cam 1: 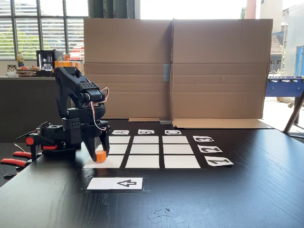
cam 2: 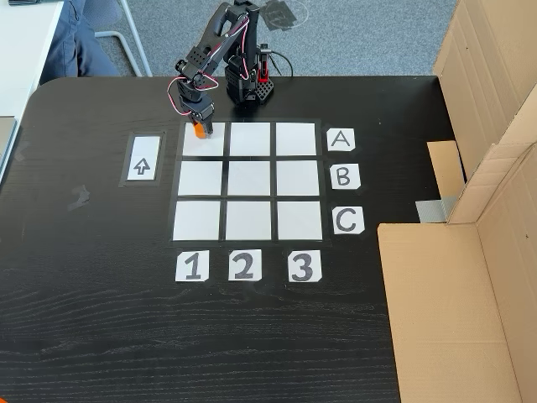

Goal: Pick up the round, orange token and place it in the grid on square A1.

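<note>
Token (cam 2: 199,130) sits low over square A1 (cam 2: 210,144), at the cell's edge nearest the arm, pinched between the fingers (cam 1: 100,153). I judge this the placing step. Next: I part the fingers, lift straight up off the grid (cam 2: 248,220). Arrow card (cam 2: 143,159) lies beside it on the table (cam 2: 84,277).

Table (cam 2: 101,336): bore the grid (cam 2: 248,179) of nine cells in three rows.

Letter cards (cam 2: 341,178): lay in a column right of the grid in a fixed view.

Number cards (cam 2: 243,266): lay in a row before the grid's near edge in that view.

Arrow card (cam 2: 143,159): lay left of the grid, apart from it.

Arm base (cam 2: 247,84): stood behind the grid's far edge.

Gripper (cam 2: 200,128): stood over square A1 (cam 2: 204,144), the token (cam 2: 199,130) between its fingers.

Cardboard box (cam 2: 470,277): lay right of the letter cards.
</note>
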Robot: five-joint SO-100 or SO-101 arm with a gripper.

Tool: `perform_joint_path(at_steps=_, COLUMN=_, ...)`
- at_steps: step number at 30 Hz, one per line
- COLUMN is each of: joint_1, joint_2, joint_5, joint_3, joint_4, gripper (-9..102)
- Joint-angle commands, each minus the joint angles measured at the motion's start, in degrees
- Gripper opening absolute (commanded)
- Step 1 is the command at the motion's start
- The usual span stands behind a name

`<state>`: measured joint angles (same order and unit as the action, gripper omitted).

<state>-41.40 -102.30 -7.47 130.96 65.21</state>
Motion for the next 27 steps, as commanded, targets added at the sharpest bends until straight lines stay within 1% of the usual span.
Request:
perform_joint_path(at_steps=1, joint_1=0.5, joint_2=-1.1, joint_5=0.4, joint_3=0.2, joint_4=-0.6, gripper=12)
perform_joint_path(at_steps=9, joint_1=1.1, joint_2=-0.2, joint_5=0.7, joint_3=0.9, joint_4=-2.2, gripper=13)
perform_joint_path(at_steps=16, joint_1=1.1, joint_2=0.0, joint_5=1.1, joint_3=1.2, joint_4=-2.9, gripper=16)
perform_joint_path(at_steps=24, joint_1=0.9, joint_2=0.3, joint_5=1.0, joint_3=1.3, joint_4=-3.0, gripper=31)
perform_joint_path(at_steps=27, joint_1=0.8, joint_2=0.1, joint_5=0.5, joint_3=1.3, joint_4=-3.6, gripper=34)
